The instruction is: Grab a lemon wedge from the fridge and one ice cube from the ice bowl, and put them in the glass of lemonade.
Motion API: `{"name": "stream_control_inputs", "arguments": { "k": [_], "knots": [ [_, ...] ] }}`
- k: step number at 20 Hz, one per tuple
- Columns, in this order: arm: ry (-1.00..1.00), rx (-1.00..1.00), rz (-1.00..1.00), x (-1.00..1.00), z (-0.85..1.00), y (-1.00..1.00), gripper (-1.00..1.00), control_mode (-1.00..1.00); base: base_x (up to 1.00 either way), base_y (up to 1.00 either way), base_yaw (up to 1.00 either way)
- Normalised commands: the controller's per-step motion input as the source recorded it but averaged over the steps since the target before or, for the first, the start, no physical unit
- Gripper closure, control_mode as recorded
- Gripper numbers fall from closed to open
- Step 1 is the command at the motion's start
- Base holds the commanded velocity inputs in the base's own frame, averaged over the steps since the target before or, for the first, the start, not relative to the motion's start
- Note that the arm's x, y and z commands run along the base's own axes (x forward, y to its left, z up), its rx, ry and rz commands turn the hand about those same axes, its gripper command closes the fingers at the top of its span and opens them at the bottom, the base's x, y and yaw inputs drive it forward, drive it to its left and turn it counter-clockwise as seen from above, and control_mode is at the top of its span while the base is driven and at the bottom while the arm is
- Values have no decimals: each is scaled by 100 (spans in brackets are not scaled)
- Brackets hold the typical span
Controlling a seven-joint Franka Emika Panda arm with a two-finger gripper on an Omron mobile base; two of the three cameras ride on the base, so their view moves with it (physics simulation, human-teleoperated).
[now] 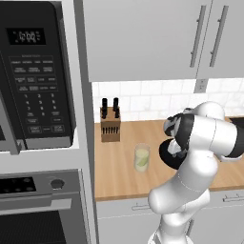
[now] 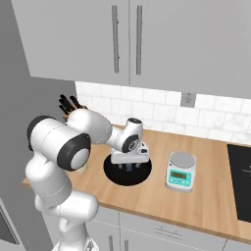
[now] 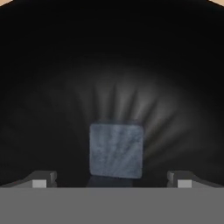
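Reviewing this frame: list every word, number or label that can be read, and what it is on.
None can be read for certain.
Microwave clock display: pale digits, too blurred to read.
Microwave keypad: rows of labelled buttons, too small to read.
Oven panel: small markings, unreadable.
Scale teal display: dark digits, too small to read.
Knife block, glass, black bowl: no text seen.

The desk [image 2: 206, 196] looks like warm, matt wood, as does the knife block [image 1: 110, 127]. The ice bowl [image 2: 113, 175] is dark and faintly glossy inside, with streaky reflections around the frosted, translucent ice cube [image 3: 116, 151]. The glass of lemonade [image 1: 141, 157] is clear and smooth. The scale [image 2: 180, 171] has a pale plastic body.
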Motion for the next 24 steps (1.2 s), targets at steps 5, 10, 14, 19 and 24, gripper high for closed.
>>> {"name": "stream_control_inputs", "arguments": {
  "k": [5, 10, 14, 19, 24],
  "knots": [
    [-3, 0, 0, -5, 0, -5, -100, -100, 0, 0, 0],
    [-2, 0, 0, 0, 0, 0, -100, -100, 0, 0, 0],
    [-2, 0, 0, 0, 0, 0, -100, -100, 0, 0, 0],
    [-1, 0, 0, 0, 0, 0, -100, -100, 0, 0, 0],
    [-1, 0, 0, 0, 0, 0, -100, -100, 0, 0, 0]
  ]
}}
